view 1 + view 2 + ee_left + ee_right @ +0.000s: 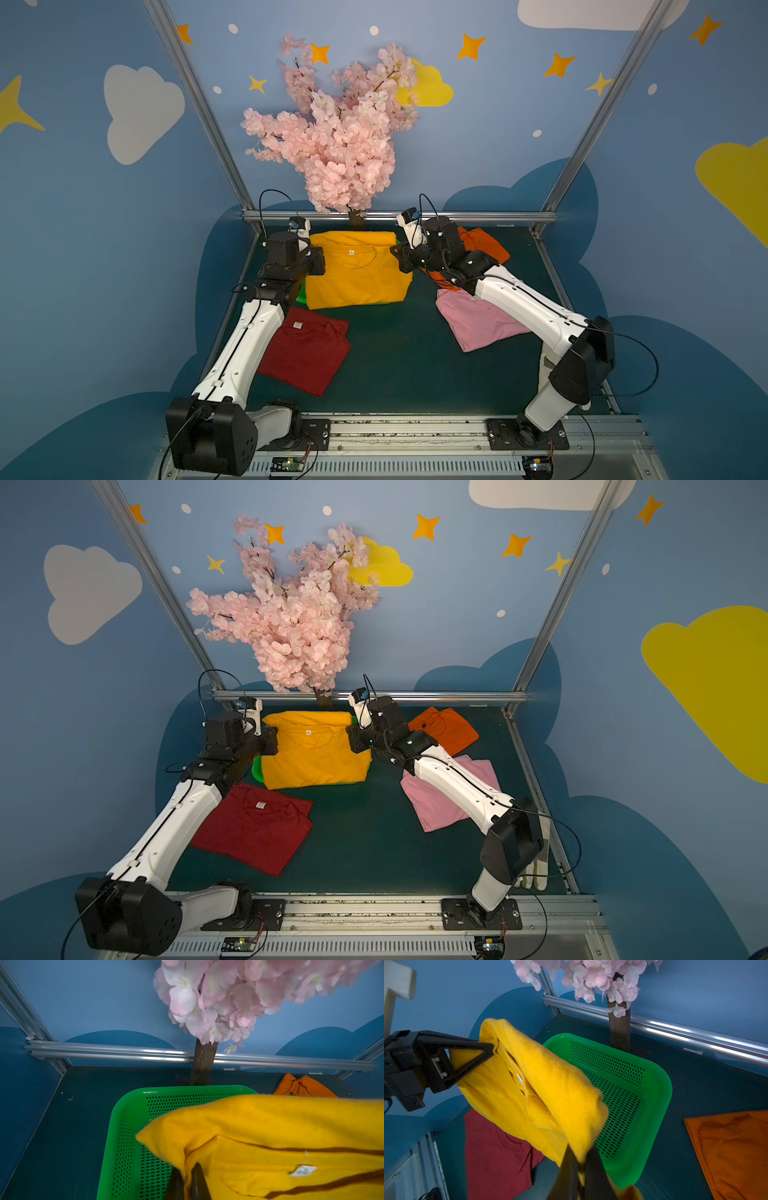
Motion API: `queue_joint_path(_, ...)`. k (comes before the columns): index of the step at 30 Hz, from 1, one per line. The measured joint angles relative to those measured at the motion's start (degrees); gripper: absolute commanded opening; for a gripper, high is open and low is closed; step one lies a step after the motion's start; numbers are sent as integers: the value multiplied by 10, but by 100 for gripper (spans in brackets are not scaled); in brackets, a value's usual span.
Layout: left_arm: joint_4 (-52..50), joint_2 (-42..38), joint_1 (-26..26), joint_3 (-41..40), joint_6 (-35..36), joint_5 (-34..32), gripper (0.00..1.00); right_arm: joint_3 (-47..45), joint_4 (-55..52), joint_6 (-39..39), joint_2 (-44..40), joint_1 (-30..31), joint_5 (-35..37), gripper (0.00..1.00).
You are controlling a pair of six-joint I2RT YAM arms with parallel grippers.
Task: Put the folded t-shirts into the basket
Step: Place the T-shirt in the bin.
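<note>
While seemingly aloft, tee [357, 270] over basket [660, 1093]

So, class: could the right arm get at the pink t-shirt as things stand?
Probably not yet: the right gripper is shut on the yellow t-shirt, shared with the left gripper. The pink t-shirt lies bare under its forearm.

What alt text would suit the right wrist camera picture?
A folded mustard-yellow t-shirt hangs over a green perforated basket, pinched by the left gripper and the right gripper. A dark red t-shirt and an orange t-shirt lie nearby.
</note>
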Motion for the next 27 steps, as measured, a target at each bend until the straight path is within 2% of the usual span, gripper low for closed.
queue_joint_path(10, 13, 105, 30, 47, 10, 12, 3, 99, 0, -13, 120, 0, 13, 0)
queue_joint_path(17, 16, 174, 35, 70, 24, 12, 10, 148, 1, -24, 196, -6, 23, 0)
queue_joint_path(27, 16, 269, 35, 94, 39, 10, 15, 207, -3, -28, 294, -11, 38, 0)
